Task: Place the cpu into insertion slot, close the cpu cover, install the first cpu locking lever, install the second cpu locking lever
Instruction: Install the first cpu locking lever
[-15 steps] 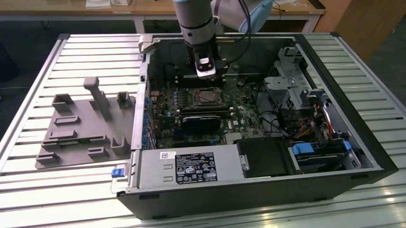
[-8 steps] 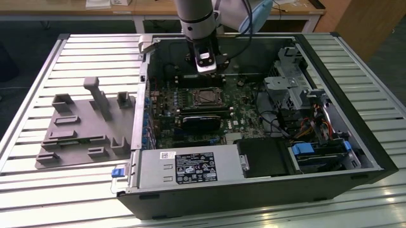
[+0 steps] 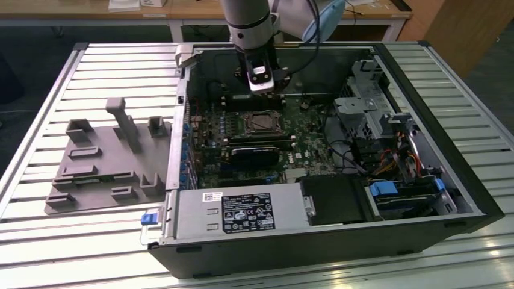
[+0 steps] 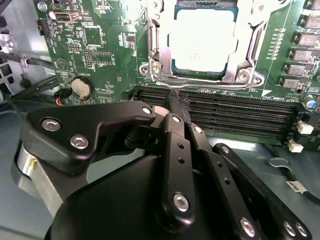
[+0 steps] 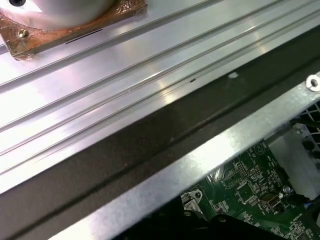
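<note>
Ribbed aluminium table [image 3: 120, 72], bright and slatted, under everything. On it, a black tower case [image 3: 337, 247] laid on its side with the panel off, its sheet-metal rim dull grey. Beside the case, toward the exterior view's left, a matte grey moulded fixture tray [image 3: 96, 174] with upright posts and shallow pockets.

Inside the case, a boxy silver power supply [image 3: 233, 211] along the near wall. Next to it, a green motherboard [image 4: 110, 55], glossy and densely studded with small parts.

Above the board, the grey arm [image 3: 249, 24] reaching down, ending in a black gripper [image 4: 167, 107] built of flat bolted links with bright screw heads. Fingertips drawn together with nothing between them. Poised over the long black ridged memory slots [image 4: 225, 107], just beside the cpu cover [image 4: 154, 45] and apart from it.

That cover: thin silvery stamped steel, shiny, lying flat on the board, with a large square window in its middle.

Within the window, the cpu [image 4: 204, 40]: small, flat, square, its pale silver-grey metal top smooth and glaring almost white under the light. Seated level on the motherboard and framed on all sides by the cover. In the exterior view, the same cpu [image 3: 261, 122] near the board's middle, just below the gripper.

Off the slots' end, a round silver coin cell [image 4: 81, 87].
</note>
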Tool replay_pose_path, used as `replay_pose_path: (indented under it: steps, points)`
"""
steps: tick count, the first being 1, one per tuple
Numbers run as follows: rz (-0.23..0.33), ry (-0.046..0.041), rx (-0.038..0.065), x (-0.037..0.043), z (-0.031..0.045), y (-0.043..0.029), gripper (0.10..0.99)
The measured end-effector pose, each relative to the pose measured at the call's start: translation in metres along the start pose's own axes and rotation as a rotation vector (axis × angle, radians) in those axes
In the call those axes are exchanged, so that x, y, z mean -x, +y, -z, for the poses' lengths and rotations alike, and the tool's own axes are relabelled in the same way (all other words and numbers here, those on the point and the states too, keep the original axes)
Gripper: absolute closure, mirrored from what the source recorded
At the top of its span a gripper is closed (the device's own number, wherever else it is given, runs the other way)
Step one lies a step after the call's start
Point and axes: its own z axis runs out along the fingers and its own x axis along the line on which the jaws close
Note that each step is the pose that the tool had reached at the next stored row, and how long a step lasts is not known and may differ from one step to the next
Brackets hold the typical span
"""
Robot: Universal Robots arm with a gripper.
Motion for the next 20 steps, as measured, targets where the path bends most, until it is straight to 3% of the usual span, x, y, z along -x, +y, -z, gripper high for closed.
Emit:
replay_pose_path:
  steps: [3,6,11,20]
  points:
    - [0.001,0.0004,-0.003,0.0,-0.0001,0.0,0.984]
    - [0.002,0.005,-0.019,0.0006,-0.0007,0.0001,0.984]
    - [0.008,0.0141,-0.062,0.0022,-0.0013,0.0004,0.984]
    - [0.021,0.029,-0.153,0.007,-0.0021,-0.0011,0.984]
